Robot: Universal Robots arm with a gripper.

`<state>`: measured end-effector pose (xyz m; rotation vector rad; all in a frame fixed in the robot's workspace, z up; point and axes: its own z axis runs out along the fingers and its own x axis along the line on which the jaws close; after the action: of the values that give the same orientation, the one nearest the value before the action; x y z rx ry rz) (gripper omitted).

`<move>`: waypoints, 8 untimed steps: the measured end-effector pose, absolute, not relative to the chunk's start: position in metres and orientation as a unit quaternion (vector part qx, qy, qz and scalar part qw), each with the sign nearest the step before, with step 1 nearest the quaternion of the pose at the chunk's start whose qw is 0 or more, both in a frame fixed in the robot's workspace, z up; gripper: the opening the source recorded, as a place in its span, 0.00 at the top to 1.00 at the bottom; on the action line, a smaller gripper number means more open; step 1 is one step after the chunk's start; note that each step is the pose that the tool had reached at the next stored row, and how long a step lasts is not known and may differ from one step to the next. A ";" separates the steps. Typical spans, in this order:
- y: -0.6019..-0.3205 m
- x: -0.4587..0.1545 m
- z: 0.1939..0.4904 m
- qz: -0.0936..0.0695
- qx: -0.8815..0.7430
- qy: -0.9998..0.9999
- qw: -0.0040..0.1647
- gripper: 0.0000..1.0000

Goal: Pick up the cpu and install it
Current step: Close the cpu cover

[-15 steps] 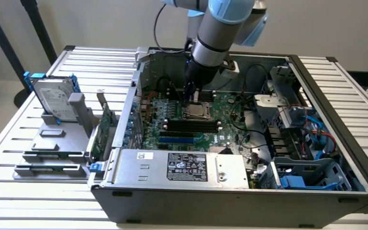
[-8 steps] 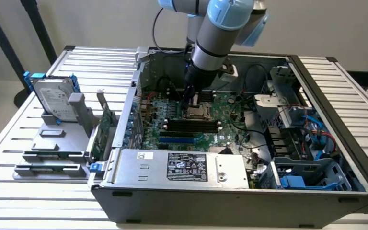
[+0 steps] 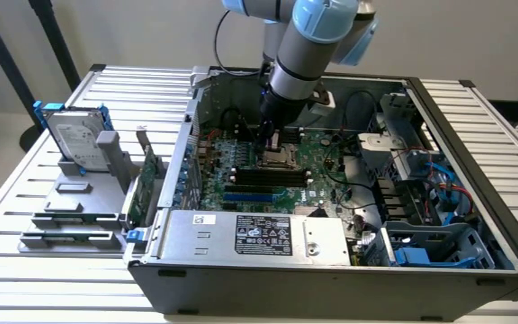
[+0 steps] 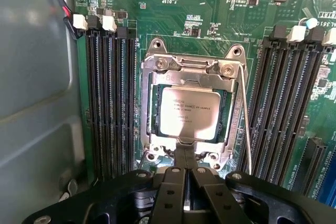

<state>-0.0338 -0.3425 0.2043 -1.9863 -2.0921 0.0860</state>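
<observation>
The cpu (image 4: 189, 113), a small square chip with a silver-grey printed top, lies flat inside the open metal socket frame (image 4: 157, 64) on the green motherboard (image 4: 210, 3). My gripper (image 4: 186, 153) is shut, its two black fingers (image 4: 176, 174) pressed together. Their tips sit at the cpu's near edge, and I cannot tell whether they touch it. A thin socket lever (image 4: 244, 124) stands raised beside the frame. In the exterior view my gripper (image 3: 272, 140) reaches down into the open computer case just above the socket (image 3: 282, 159).
Long black memory slots (image 4: 110, 103) flank the socket on both sides. The case wall (image 4: 31, 77) is close by. Outside the case, a silver hard drive (image 3: 75, 138) with blue rails stands in a grey holder. The power supply (image 3: 254, 233) lies at the case's front.
</observation>
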 end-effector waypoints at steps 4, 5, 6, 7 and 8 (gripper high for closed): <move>-0.344 -0.037 0.207 0.029 -0.682 -0.719 0.133 0.89; -0.344 -0.038 0.207 0.029 -0.682 -0.719 0.134 0.89; -0.344 -0.040 0.208 0.029 -0.682 -0.718 0.135 0.89; -0.345 -0.041 0.208 0.029 -0.682 -0.718 0.137 0.89; -0.345 -0.043 0.208 0.030 -0.681 -0.718 0.138 0.89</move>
<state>-0.0432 -0.3448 0.2082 -1.9715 -2.0777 0.0856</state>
